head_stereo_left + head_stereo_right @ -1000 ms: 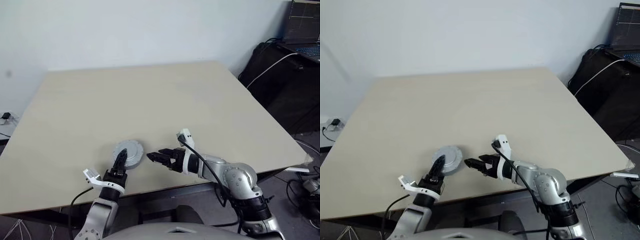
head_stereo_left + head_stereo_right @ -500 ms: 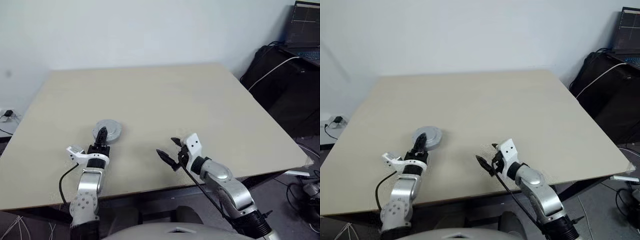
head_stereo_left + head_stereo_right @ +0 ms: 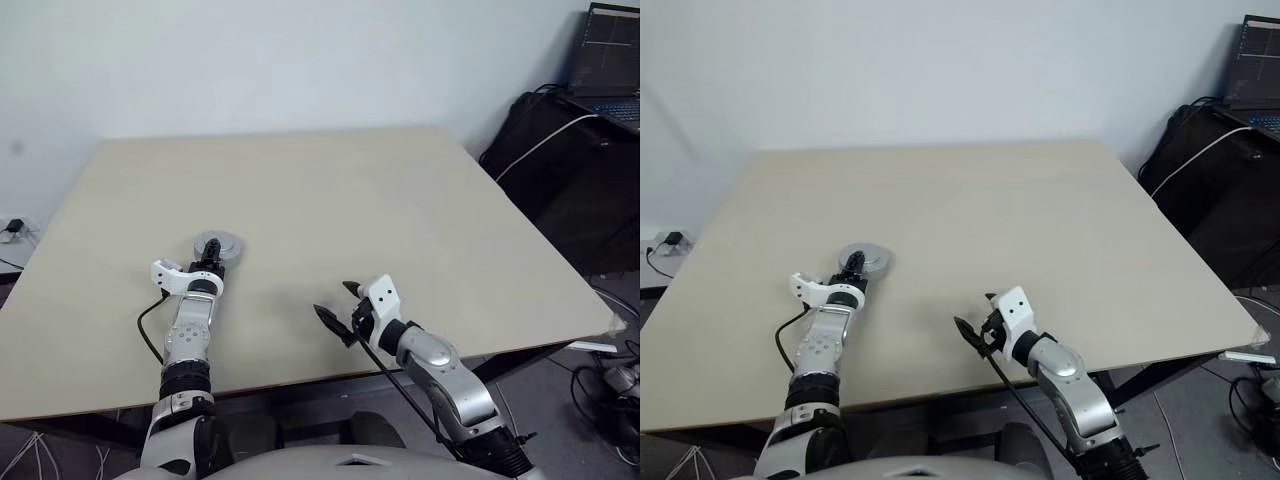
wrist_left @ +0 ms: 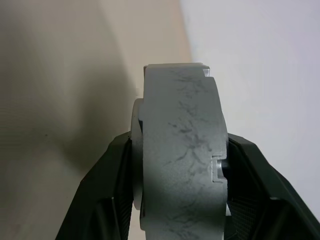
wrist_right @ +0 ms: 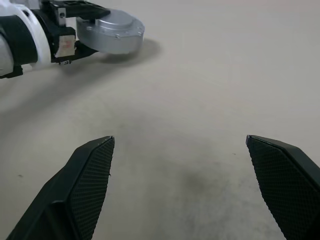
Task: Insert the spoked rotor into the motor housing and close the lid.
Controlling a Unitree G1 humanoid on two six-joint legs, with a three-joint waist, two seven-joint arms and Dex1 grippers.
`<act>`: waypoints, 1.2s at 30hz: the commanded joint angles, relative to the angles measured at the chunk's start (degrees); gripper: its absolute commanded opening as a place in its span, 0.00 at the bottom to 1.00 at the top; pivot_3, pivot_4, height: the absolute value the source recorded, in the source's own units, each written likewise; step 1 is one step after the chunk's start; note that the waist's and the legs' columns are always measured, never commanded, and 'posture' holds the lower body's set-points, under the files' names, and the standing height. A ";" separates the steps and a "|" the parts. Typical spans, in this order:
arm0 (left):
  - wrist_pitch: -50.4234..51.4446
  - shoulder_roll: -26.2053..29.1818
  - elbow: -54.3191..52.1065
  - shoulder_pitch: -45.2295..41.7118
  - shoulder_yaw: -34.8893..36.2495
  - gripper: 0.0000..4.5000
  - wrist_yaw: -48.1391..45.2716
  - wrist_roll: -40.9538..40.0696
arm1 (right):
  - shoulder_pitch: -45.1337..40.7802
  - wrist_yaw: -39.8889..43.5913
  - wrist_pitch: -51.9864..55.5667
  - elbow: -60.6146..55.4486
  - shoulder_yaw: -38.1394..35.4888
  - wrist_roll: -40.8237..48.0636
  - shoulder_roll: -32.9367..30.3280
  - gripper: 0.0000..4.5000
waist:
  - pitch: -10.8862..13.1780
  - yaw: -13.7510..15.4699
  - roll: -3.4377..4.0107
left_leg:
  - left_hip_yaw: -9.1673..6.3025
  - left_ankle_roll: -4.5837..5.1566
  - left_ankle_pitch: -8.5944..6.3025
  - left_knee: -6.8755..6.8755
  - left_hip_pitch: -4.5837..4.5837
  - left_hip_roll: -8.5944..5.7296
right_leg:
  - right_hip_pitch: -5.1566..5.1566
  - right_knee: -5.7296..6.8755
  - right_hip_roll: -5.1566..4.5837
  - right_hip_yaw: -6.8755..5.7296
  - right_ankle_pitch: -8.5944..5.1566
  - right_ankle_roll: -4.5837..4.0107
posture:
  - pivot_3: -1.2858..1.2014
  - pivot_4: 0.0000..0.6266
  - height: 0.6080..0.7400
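Left eye view: left gripper clamps the closed grey motor housing at the table's left; right gripper hangs open; lower the housing flat before releasing.

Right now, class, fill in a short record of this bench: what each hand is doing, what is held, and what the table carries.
left hand: shut on the motor assembly, gripping it by top and bottom
motor assembly: grey round closed unit, lid on top, held just above the table
right hand: open, holding nothing, hovering near the table's front edge
table: pale wood
background: laptop at the far right
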 commanded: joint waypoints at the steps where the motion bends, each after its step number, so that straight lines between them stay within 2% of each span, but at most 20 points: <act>1: -2.42 1.07 2.70 -4.84 1.97 0.47 0.29 3.03 | 0.03 -0.13 -0.62 -1.64 -1.05 -0.42 0.54 1.00 | 0.00 -0.02 -0.01 | 0.00 0.00 0.00 0.00 0.00 0.01 | -0.01 0.00 0.00 0.00 0.01 0.01 | 0.52 0.00 1.00; 5: -1.98 0.96 5.57 -6.36 3.04 0.47 1.56 5.95 | 0.07 0.19 -0.34 -1.58 -1.01 -0.94 0.85 1.00 | -0.01 0.02 -0.01 | -0.02 -0.02 0.01 0.01 0.01 0.01 | 0.01 0.03 0.00 0.00 0.03 0.03 | 0.52 0.00 1.00; 9: 0.71 0.42 4.78 -5.40 3.27 0.76 2.97 7.71 | -0.24 0.36 0.02 -1.12 -1.03 -1.15 1.19 1.00 | -0.02 -0.02 -0.02 | -0.01 -0.04 0.03 0.02 0.07 0.02 | 0.05 0.03 -0.01 0.01 0.11 0.13 | 0.52 0.00 1.00; 12: 3.46 -0.46 0.28 -2.17 2.86 0.97 4.32 8.18 | -0.50 0.39 0.18 -0.70 -0.92 -1.41 1.38 1.00 | -0.15 -0.12 0.08 | -0.01 -0.04 0.03 0.02 0.13 0.02 | 0.11 0.03 -0.04 0.01 0.13 0.16 | 0.52 0.00 1.00; 15: 7.42 -0.92 -5.62 2.66 1.79 0.99 6.14 9.07 | -0.44 0.43 0.52 -0.60 -0.89 -1.57 1.62 1.00 | -0.34 -0.38 0.16 | 0.04 -0.03 -0.01 0.00 0.15 0.03 | 0.07 0.04 -0.07 0.08 0.16 0.18 | 0.52 0.00 1.00; 20: 16.20 2.78 -22.97 18.61 -8.96 0.99 5.32 17.52 | -0.33 0.68 2.49 -0.56 -0.96 -1.07 2.08 1.00 | -0.84 -0.60 0.53 | 0.09 -0.07 -0.11 -0.08 0.20 0.05 | 0.03 0.03 -0.11 0.11 0.08 0.07 | 0.52 0.00 1.00; 25: 15.27 7.27 -35.46 30.75 -16.73 0.99 1.46 25.90 | -0.12 0.57 4.66 -0.78 -1.50 -0.40 2.74 1.00 | -0.97 -0.68 0.77 | 0.13 -0.38 -0.39 -0.16 0.48 0.13 | -0.06 0.06 -0.19 0.14 -0.08 -0.16 | 0.52 0.00 1.00; 29: 3.91 8.18 -42.21 38.89 -21.72 0.99 -0.78 36.74 | 0.47 -1.48 4.16 -1.37 -3.70 0.73 5.01 1.00 | -0.83 -0.77 0.86 | 0.13 -0.38 -0.42 -0.16 0.72 0.20 | 0.12 0.06 -0.45 0.18 -0.28 0.13 | 0.52 0.00 1.00; 33: -11.33 4.93 -42.75 43.65 -24.61 0.99 0.28 46.11 | 1.39 -4.28 -1.11 -1.00 -5.70 -0.91 7.21 1.00 | -0.63 -0.09 0.86 | 0.09 -0.38 -0.42 -0.16 0.55 0.20 | -0.01 0.07 -0.56 0.17 -0.28 0.14 | 0.52 0.00 1.00; 36: -18.37 3.52 -41.92 45.64 -26.42 0.99 1.64 51.87 | 2.13 -5.98 -4.67 0.28 -6.08 -3.20 7.61 1.00 | -0.65 0.25 0.88 | 0.07 -0.37 -0.41 -0.16 0.27 0.18 | -0.24 0.06 -0.65 0.13 -0.24 0.09 | 0.52 0.00 1.00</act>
